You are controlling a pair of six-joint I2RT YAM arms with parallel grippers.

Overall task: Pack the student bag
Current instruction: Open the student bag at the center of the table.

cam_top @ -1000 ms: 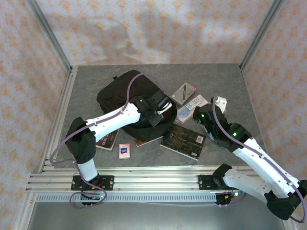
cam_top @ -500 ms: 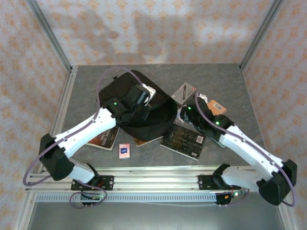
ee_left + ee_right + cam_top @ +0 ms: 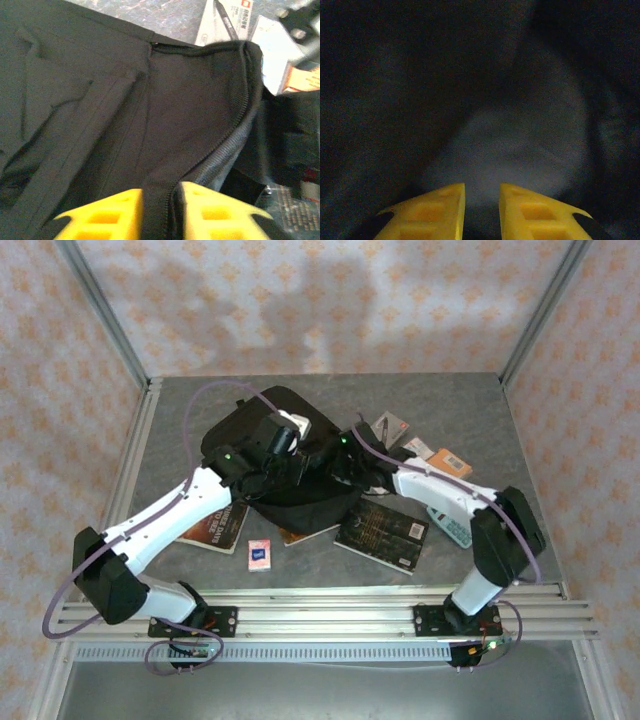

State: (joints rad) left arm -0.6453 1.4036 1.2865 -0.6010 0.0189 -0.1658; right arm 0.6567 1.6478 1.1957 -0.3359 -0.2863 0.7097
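Note:
The student bag (image 3: 245,435), a large black backpack, lies in the middle of the table with its opening towards the right. My left gripper (image 3: 161,192) is at the upper rim of that opening, and its yellow fingers (image 3: 115,210) are slightly open around the zippered edge (image 3: 220,145). From the right, my right gripper (image 3: 482,189) reaches into the dark inside of the bag. Its fingers (image 3: 437,210) stand a narrow gap apart with nothing between them, and grey lining (image 3: 520,135) lies ahead.
A dark book (image 3: 383,530) lies right of the bag, and another book (image 3: 215,530) lies under the left arm. A small pink-red box (image 3: 259,555) sits near the front. A pen pack (image 3: 388,426), an orange item (image 3: 449,461) and a teal item (image 3: 452,528) lie at the right.
My right arm has swung left from the items on the table into the bag's opening, its jaws narrowing. My left gripper has moved up along the bag's rim.

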